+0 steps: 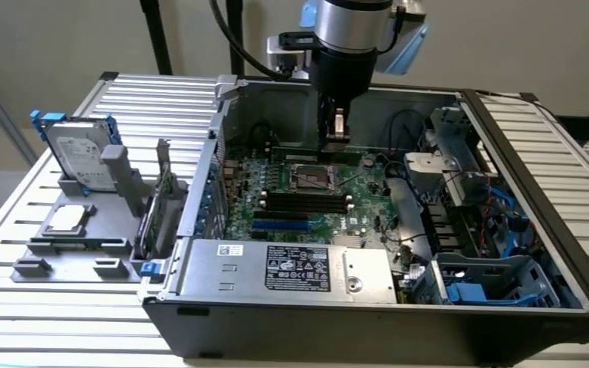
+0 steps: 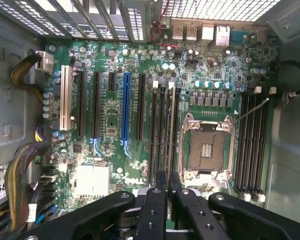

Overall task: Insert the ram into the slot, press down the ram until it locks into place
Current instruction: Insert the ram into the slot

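my gripper (image 1: 333, 144) pinching the ram (image 1: 310, 152), fingers nearly together; ram held on edge in the air above the board, twelve o'clock of the cpu socket (image 1: 310, 178), exterior view

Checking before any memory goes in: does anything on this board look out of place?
One thing: the processor socket's metal lever stands open, seen slanted across the black slots beside it, where a module would go. Nothing else looks askew or damaged.
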Controlling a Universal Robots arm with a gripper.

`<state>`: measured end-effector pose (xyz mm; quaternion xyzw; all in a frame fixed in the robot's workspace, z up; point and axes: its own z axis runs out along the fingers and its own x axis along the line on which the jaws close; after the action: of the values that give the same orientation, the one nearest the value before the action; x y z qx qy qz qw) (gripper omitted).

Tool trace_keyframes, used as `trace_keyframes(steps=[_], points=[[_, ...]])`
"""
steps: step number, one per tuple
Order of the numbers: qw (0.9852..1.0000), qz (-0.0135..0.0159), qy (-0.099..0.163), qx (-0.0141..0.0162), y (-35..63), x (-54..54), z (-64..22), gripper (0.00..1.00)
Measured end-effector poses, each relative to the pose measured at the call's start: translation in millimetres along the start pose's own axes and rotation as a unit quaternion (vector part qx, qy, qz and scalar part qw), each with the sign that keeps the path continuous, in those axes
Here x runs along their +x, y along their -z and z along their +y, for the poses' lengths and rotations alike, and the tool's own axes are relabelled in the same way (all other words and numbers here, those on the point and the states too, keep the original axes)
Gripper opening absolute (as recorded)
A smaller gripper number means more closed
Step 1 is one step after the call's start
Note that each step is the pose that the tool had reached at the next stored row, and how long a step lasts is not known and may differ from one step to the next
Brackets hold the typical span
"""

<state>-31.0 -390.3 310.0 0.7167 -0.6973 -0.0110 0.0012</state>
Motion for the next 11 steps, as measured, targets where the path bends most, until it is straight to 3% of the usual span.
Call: trace_keyframes(steps=[5, 11], points=[[1.0000, 0.0029, 0.000, 0.0001, -8.0, 0.1, 0.8, 0.14], [1.0000, 0.0042, 0.000, 0.0019, -16.2, 0.2, 1.3, 0.14]])
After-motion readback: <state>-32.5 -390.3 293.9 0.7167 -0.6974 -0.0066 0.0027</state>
